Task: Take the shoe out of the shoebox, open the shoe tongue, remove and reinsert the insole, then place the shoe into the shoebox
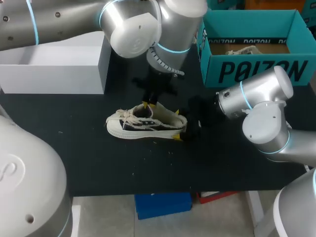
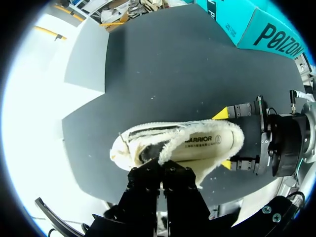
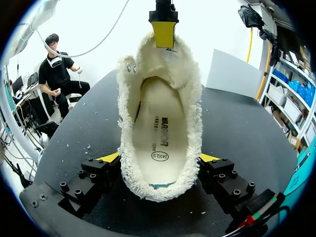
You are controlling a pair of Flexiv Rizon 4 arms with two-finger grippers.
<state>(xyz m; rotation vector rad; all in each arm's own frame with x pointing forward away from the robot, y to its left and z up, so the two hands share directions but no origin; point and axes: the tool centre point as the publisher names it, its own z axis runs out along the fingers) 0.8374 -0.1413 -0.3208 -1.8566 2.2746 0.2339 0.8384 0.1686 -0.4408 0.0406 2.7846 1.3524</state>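
- A white box (image 1: 54, 69) stands at the far left of the black tabletop (image 1: 148, 168), well apart from the shoe and playing no part in the step in hand.
- The left end effector (image 2: 162, 167) comes down from the far side over the front half of the shoe. Its fingers are pressed together on the fleecy edge of the shoe tongue (image 3: 158, 61), pinching it from both sides and holding it up, away from the opening.
- The shoe (image 1: 145, 123) lies near the middle of the tabletop, sole down, toe to the left and heel to the right. It is out of its box, so I judge the first step done.
- With the tongue drawn up, the mouth of the shoe is wide open, so the tongue step looks done or close to done.
- The insole (image 3: 160, 128) lies flat inside the shoe, seated from heel to toe. My reading is that its removal and reinsertion are yet to come, though the pictures alone cannot settle whether it has already been out.
- The right end effector (image 3: 159, 158) sits at the heel, one yellow tip against each side, clamped on the shoe and steadying it on the tabletop.
- The teal shoebox (image 1: 256, 69) stands open at the far right with what looks like the other shoe inside. Putting the shoe back in is the last step left.
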